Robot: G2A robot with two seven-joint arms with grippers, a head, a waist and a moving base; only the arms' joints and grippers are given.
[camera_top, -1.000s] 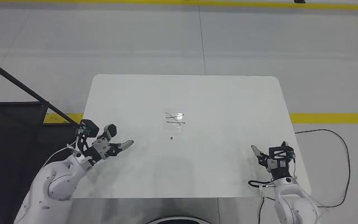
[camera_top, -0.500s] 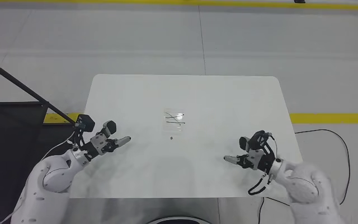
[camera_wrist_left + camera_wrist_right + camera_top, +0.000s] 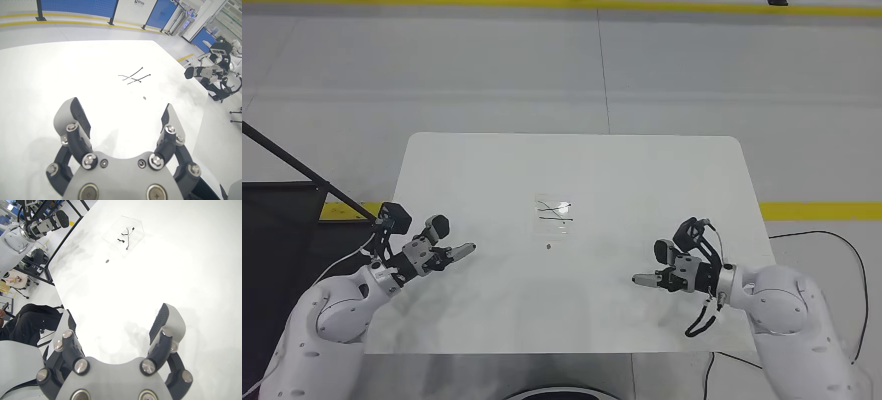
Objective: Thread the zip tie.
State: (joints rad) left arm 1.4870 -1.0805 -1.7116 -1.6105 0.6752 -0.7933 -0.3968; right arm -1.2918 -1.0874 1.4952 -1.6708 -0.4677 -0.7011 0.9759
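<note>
A few thin black zip ties (image 3: 557, 210) lie crossed on a small clear sheet (image 3: 543, 226) at the middle of the white table (image 3: 662, 170). My left gripper (image 3: 455, 238) hovers open and empty over the table's near left part, well short of the ties. From its wrist camera the zip ties (image 3: 136, 75) lie ahead of the open left gripper (image 3: 121, 104). My right gripper (image 3: 650, 266) is open and empty over the near right part. Its wrist view shows the zip ties (image 3: 127, 237) on the clear sheet (image 3: 115, 240), far beyond the right gripper (image 3: 115, 309).
A small dark speck (image 3: 548, 244) lies just in front of the sheet, also seen as the speck (image 3: 144, 98) and the speck (image 3: 107, 261). A black frame (image 3: 282, 160) stands off the table's left edge.
The right arm has swung from the table's near right corner inward towards the centre. The left gripper has shifted slightly. The zip ties have not moved.
</note>
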